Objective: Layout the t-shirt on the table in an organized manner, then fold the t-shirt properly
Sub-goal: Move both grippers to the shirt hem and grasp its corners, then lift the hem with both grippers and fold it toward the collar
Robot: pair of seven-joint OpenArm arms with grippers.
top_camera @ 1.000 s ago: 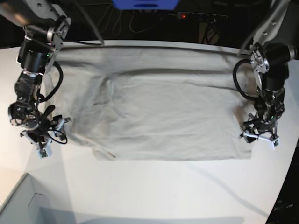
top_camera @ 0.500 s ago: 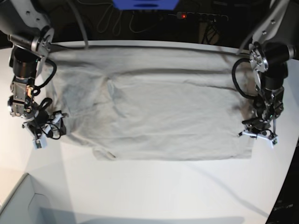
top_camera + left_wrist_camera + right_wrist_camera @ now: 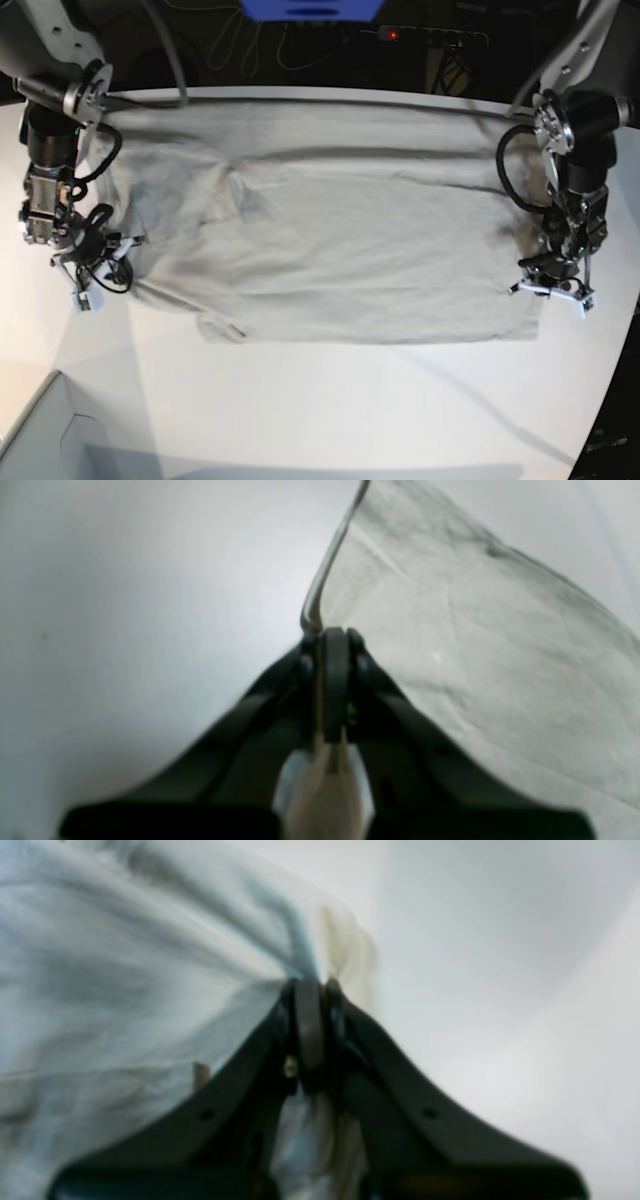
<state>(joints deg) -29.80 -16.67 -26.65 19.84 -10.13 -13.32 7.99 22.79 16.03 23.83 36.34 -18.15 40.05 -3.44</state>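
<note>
Both grippers are gripping cloth: the left gripper (image 3: 553, 288) is sitting clenched on the side edge of the t-shirt (image 3: 330, 230) at the base view's right, and the right gripper (image 3: 92, 272) is sitting clenched on the shirt's edge at that view's left. From the left wrist view the black jaws are meeting on a thin raised hem of the t-shirt (image 3: 475, 645), with fabric falling away to one side and bare table (image 3: 125, 605) on the other. In the right wrist view, the right gripper (image 3: 310, 990) is pinching a gathered fold of the t-shirt (image 3: 125, 990); that picture is blurred.

Lying spread on the table (image 3: 330, 410), the shirt is running its long axis across the base view, from one gripper to the other, with a small flap curling under at its near edge, closer to the right gripper. Each arm is holding the end nearest to it, so the cloth is stretching between them. My judgement is that the coming move is turning on that line: drawing the two ends apart along it should flatten the remaining wrinkles, while uneven pulling could skew the shirt.
</note>
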